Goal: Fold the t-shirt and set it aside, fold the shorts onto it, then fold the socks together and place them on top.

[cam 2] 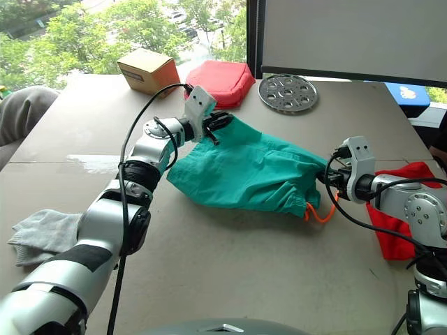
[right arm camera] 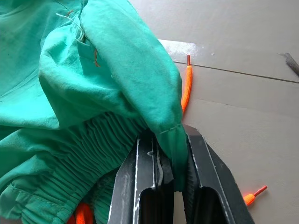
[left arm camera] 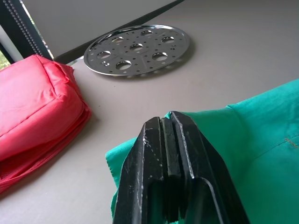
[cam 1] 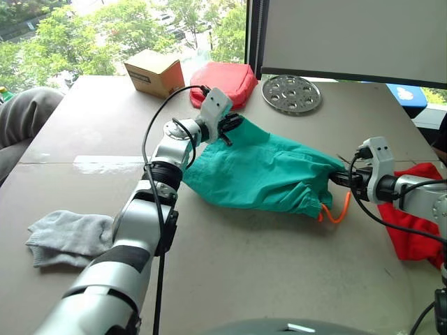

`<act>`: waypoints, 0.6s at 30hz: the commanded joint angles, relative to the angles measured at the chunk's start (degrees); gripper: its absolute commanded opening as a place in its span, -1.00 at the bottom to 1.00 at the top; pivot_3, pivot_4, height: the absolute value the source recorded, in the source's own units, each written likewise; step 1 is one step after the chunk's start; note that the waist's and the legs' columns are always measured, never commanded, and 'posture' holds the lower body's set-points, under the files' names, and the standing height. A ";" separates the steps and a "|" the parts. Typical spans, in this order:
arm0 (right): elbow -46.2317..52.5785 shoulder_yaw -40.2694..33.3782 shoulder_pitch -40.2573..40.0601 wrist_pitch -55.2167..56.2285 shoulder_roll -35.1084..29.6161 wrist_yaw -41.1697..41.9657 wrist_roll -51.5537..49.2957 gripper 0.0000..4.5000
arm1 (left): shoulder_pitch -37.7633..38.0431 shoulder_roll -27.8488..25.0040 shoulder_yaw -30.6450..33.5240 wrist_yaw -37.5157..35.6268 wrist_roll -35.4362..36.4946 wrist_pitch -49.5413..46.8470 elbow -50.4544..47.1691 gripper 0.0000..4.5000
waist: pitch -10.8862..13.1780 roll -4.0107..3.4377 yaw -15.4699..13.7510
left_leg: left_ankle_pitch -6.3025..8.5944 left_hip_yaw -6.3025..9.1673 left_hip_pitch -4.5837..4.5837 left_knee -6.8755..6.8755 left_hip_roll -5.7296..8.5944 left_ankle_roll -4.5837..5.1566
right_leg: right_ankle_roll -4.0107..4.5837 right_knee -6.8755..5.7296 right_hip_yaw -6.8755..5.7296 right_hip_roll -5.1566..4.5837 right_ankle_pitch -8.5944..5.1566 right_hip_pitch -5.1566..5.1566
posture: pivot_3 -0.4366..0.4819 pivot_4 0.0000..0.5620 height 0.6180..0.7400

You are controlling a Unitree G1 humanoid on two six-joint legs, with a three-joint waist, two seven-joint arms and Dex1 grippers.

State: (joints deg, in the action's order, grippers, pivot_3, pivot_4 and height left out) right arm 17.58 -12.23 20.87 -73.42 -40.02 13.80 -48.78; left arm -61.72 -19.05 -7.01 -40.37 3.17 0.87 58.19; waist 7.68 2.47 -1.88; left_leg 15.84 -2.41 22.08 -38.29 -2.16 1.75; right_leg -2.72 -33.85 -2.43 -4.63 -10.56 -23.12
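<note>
The teal-green shorts (cam 1: 262, 171) are stretched over the middle of the table, their orange drawstring (cam 1: 338, 213) hanging at the waistband end. My left gripper (cam 1: 232, 125) is shut on the far hem corner of the shorts (left arm camera: 261, 154). On the right, my right gripper (cam 1: 340, 178) is shut on the gathered waistband (right arm camera: 93, 140). The red t-shirt (cam 1: 412, 223) lies bunched under my right arm at the table's right edge. A light grey sock (cam 1: 68, 239) lies flat near the left front of the table.
At the back of the table stand a cardboard box (cam 1: 154, 72), a puffy red pouch (cam 1: 223, 82) and a perforated metal disc (cam 1: 291, 93). A person's knee in grey trousers shows off the table's left edge.
</note>
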 commanded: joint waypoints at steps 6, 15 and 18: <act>14.67 -7.49 -9.25 8.56 -8.41 10.47 1.07 0.48 | 5.38 -6.32 10.27 -9.85 11.08 -9.09 -14.99 0.76 | 0.02 -0.04 0.42 | 0.01 0.06 0.11 0.02 -0.03 0.01 | -0.01 -0.01 -0.02 -0.02 0.00 -0.06 | -0.05 -0.47 0.98; 20.91 -4.38 -11.13 22.65 -1.63 17.22 0.76 0.60 | 29.80 -12.17 27.11 -0.22 36.82 -49.80 -60.41 0.80 | -0.02 -0.09 1.55 | 0.03 0.35 -0.20 0.03 -0.10 0.03 | -0.11 -0.01 0.11 -0.05 -0.02 0.10 | -0.05 -0.47 0.98; 19.74 4.30 -9.30 28.88 2.53 18.19 6.53 1.00 | 40.49 -12.72 36.53 5.40 48.26 -62.93 -70.46 1.00 | -0.03 -0.06 1.74 | 0.03 0.35 -0.23 0.01 -0.11 0.02 | -0.11 -0.02 0.15 -0.05 -0.02 0.12 | -0.05 -0.47 0.98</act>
State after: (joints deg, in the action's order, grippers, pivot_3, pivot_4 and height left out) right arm 36.98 -11.27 11.27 -49.05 -38.66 31.09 -45.36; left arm -25.03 -31.15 24.11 -37.79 44.27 -54.77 -5.82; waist 7.65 2.41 -0.14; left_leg 15.86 -2.04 21.85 -38.24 -2.23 1.76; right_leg -2.83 -33.85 -2.28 -4.67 -10.57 -23.02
